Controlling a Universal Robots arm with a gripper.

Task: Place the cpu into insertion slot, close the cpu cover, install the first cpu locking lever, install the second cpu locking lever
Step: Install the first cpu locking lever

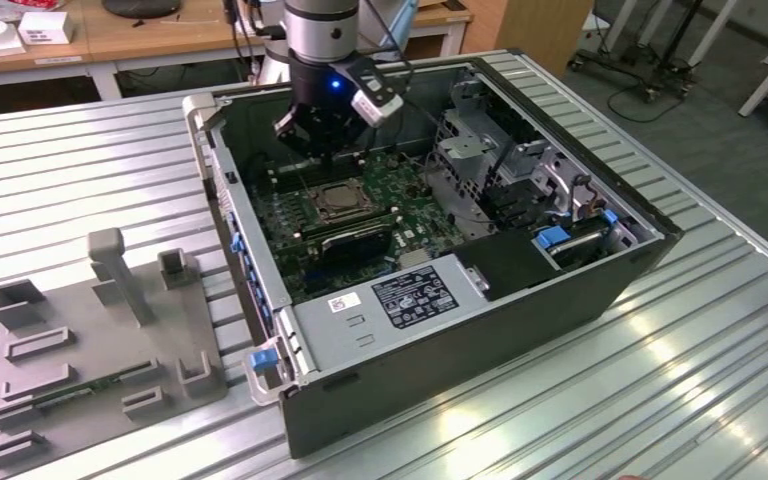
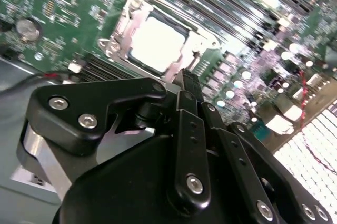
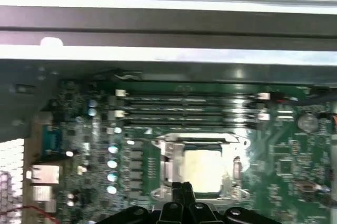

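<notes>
We see the gripper (image 1: pixel 315 150) hanging inside the open computer case (image 1: pixel 491 330), with its black fingers (image 2: pixel 187 124) pressed together side by side and nothing between them, so as far as both wrist views let us judge it is clenched on empty air. Its tip (image 2: pixel 185 76) sits just above one edge of the cpu cover (image 2: pixel 122 21); whether it touches the metal we cannot tell. The cover looks to lie down flat over the insertion slot (image 1: pixel 335 200) (its silvery frame rings the chip on all sides). Through its cut-out middle we see the pale face of the cpu (image 2: pixel 158 45), seated in the slot; in the first wrist view the same pale square (image 3: pixel 202 168) shows right beyond the fingertips (image 3: pixel 181 188). Around the socket spreads the green motherboard (image 1: pixel 398 190), and just beside the cover run the long black memory slots (image 3: pixel 184 105). A round coin battery (image 2: pixel 27 28) sits on the board, off to one side of the socket. Further out, at the near end of the case in the exterior view, lies the grey power supply box (image 1: pixel 391 300) with its label. The case rests on a slatted metal table (image 1: pixel 704 380), and close beside it, toward the exterior view's left, stands a grey fixture tray (image 1: pixel 91 340).
</notes>
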